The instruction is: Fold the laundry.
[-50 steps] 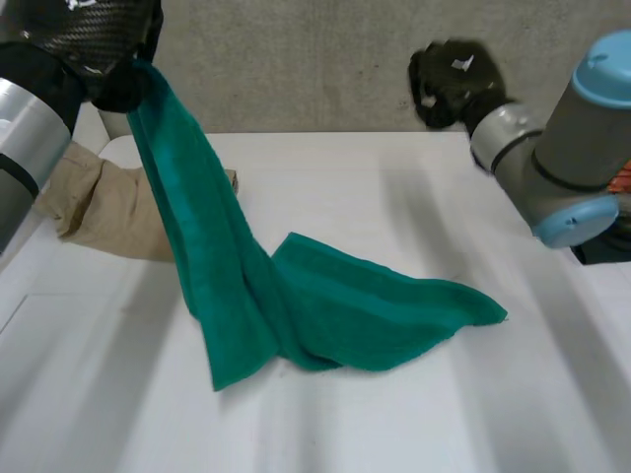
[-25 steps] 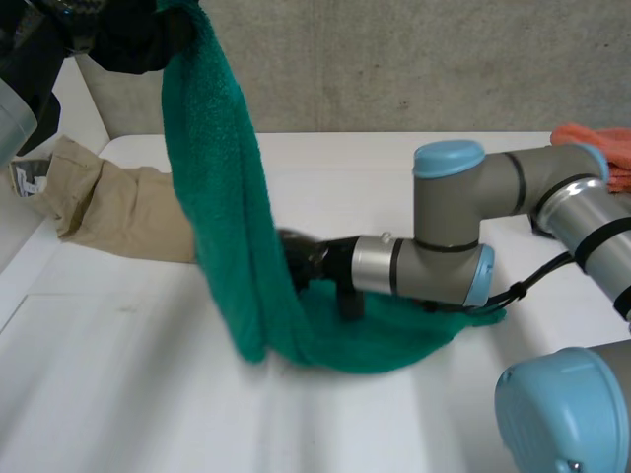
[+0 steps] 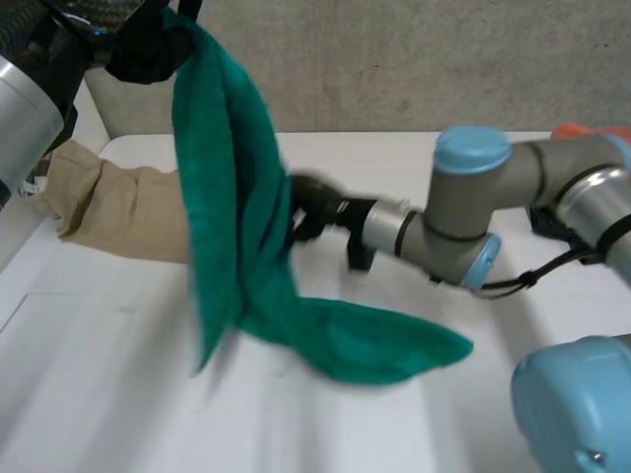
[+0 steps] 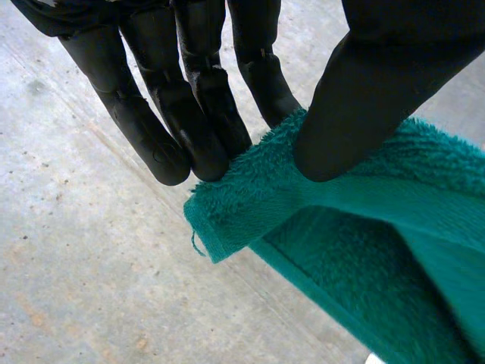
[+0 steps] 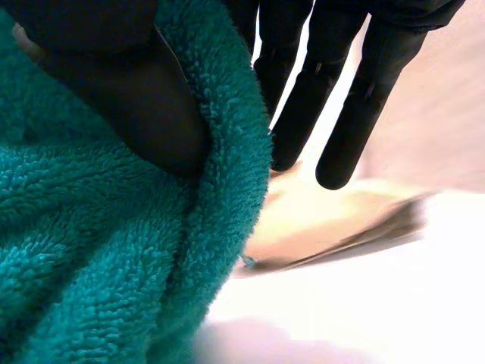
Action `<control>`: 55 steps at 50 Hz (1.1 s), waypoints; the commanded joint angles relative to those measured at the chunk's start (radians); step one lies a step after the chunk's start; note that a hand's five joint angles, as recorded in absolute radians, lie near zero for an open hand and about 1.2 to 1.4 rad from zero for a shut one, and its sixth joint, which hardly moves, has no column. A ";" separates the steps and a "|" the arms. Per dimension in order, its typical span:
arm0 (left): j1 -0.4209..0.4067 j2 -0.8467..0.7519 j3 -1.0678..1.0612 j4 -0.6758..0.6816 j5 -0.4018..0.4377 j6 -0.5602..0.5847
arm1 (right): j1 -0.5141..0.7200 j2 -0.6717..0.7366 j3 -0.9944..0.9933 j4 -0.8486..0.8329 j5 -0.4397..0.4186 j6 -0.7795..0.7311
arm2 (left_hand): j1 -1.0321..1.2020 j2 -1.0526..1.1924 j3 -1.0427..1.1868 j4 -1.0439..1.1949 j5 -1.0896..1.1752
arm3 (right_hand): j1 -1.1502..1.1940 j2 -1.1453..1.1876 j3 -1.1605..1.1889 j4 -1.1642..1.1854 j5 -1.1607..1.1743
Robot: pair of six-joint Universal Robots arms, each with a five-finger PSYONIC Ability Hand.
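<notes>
Head view: green towel (image 3: pixel 232 197) hangs lengthwise from the left hand (image 3: pixel 148 44), which is held high over the desk's (image 3: pixel 108 394) far-left part. Long axis runs nearly vertical from the top corner down. The lower end bends onto the desk and trails off to the right, with its tip pointing right, approx. at mid-desk. One loose edge dangles just left of the bend. Right arm (image 3: pixel 463 222) reaches across from the right side, and the right hand (image 3: pixel 311 202) meets the towel about halfway up the hanging part. Left wrist view: left hand (image 4: pixel 204 91) has the towel (image 4: pixel 364 258) corner nipped btwn thumb and straight fingers, so it's gripping; the rest of the cloth drops away below the thumb. Right wrist view: right hand (image 5: pixel 136 106) has its thumb pressed into a thick fold of towel (image 5: pixel 98 250) that wraps round btwn thumb and fingers, so it's gripping too. The outer fingers (image 5: pixel 364 98) stick out straight past the towel edge, touching nothing. Beige garment (image 3: pixel 108 212) lies crumpled on the desk's left side behind the towel. Orange cloth (image 3: pixel 592 131) sits at the far-right edge, well apart from the towel.
</notes>
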State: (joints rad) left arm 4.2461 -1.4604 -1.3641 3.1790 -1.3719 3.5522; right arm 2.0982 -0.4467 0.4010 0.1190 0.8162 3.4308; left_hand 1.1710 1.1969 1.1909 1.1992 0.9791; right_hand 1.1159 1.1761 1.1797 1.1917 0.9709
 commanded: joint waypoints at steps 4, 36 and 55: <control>0.038 -0.046 0.071 0.036 -0.036 -0.001 | -0.156 -0.262 0.157 -0.183 0.445 -0.160 | 0.225 0.199 0.205 0.197 0.243 | 0.280 0.220 0.217 0.205 0.251; 0.046 -0.644 0.037 0.018 -0.188 0.231 | -0.052 -0.498 0.964 -0.147 0.577 -0.886 | -0.378 -0.404 -0.398 -0.406 -0.361 | -0.671 -0.731 -0.735 -0.747 -0.700; 0.112 -0.474 0.123 -0.323 -0.131 0.008 | -0.222 -0.586 0.701 0.190 0.497 -0.929 | -0.890 -0.916 -0.910 -0.918 -0.873 | -0.915 -0.975 -0.979 -0.991 -0.945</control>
State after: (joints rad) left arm 4.3287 -1.8741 -1.2929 2.9731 -1.5331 3.6247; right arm 1.9071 -1.1454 1.2601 0.1320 1.3332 2.6551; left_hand 0.2788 0.2660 0.2657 0.2586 0.0780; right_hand 0.2347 0.2152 0.2077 0.2098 0.0507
